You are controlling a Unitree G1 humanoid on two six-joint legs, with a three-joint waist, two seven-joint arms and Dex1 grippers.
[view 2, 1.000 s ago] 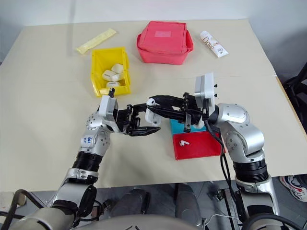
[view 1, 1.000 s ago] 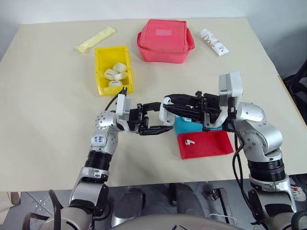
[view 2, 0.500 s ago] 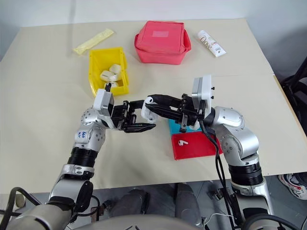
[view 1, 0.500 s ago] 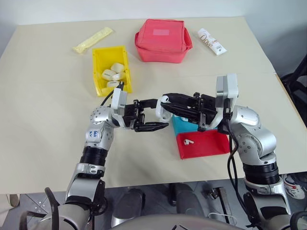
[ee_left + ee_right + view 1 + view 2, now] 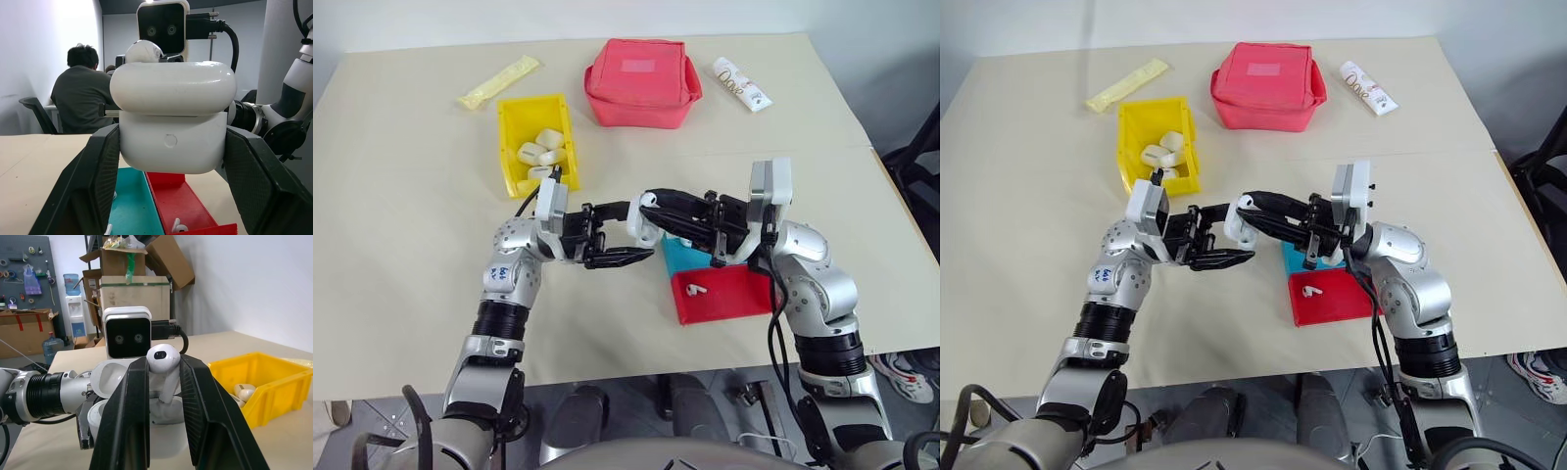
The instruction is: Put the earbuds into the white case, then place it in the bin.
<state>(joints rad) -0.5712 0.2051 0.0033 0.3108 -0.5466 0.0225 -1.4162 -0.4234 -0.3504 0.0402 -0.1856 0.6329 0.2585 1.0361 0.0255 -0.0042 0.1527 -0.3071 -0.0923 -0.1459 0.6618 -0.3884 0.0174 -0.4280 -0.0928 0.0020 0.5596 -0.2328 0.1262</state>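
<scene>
My left gripper (image 5: 628, 239) clamps the open white case (image 5: 172, 119) above the table (image 5: 411, 196); my right gripper (image 5: 163, 363) pinches one earbud (image 5: 162, 358) over it. A second earbud (image 5: 698, 289) waits in the red tray (image 5: 734, 294); then the yellow bin (image 5: 519, 117).

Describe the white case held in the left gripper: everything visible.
The case is glossy white plastic, a rounded rectangle with a hinged lid and a small round dimple on its front. It is held above the table, clamped at its sides between the left gripper's black fingers. The lid stands open. The right gripper holds an earbud just over its opening.
</scene>
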